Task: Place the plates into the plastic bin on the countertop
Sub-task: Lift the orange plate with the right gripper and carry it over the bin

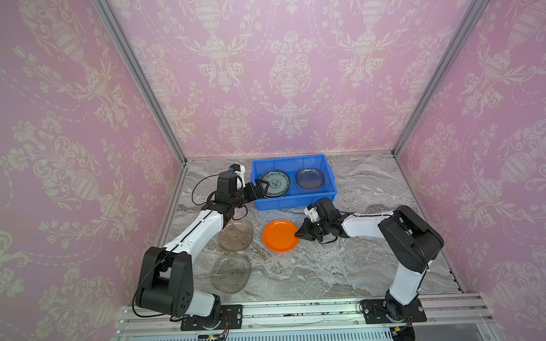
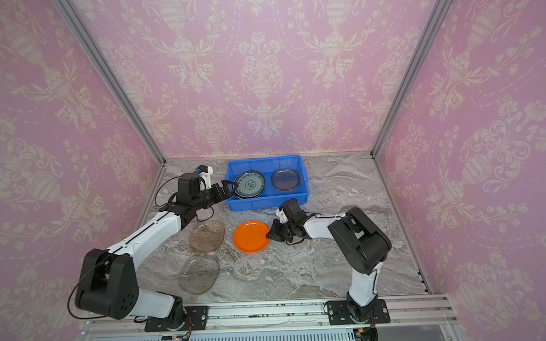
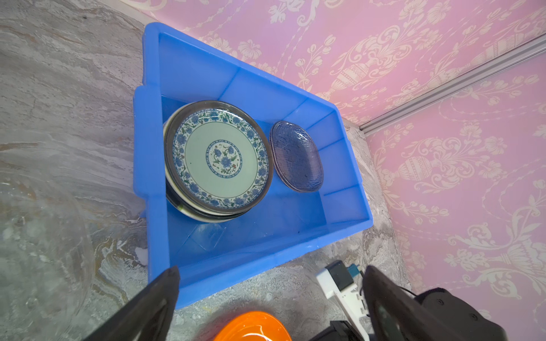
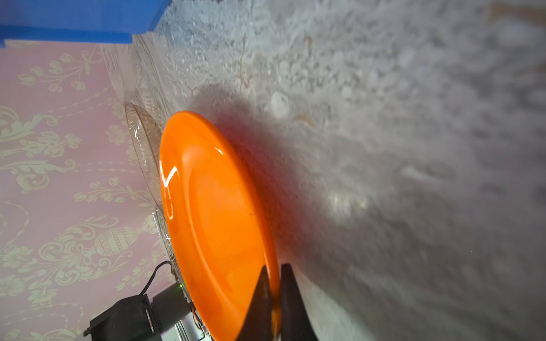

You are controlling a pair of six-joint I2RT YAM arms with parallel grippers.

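Your right jaws are pinched shut on the right rim of the orange plate (image 4: 215,224), which sits mid-worktop, just in front of the bin (image 1: 285,202); whether it is off the worktop (image 1: 362,252) yet, you cannot tell. That is an edge-only grip on a glossy, smooth, shallow round dish, so watch for it: the far side could droop, the plate could pivot in the pinch or slide out as you raise it. The bin's front wall stands between plate and target, and a low carry would clip that lipped plastic rim. Your left jaws hang wide open with nothing in them at the bin's left end, right by the teal plate (image 3: 218,159) topping a stack, so the two arms could meet if you swing left. The right half holds a clear ribbed glass dish (image 1: 309,178); a hard landing there risks a chip. A brownish glass plate (image 1: 235,236) lies just beside the orange one, a greyer one (image 1: 231,273) nearer you, both rounded, see-through and easy to lose against the veined marble pattern, so a sideways drag could knock them.
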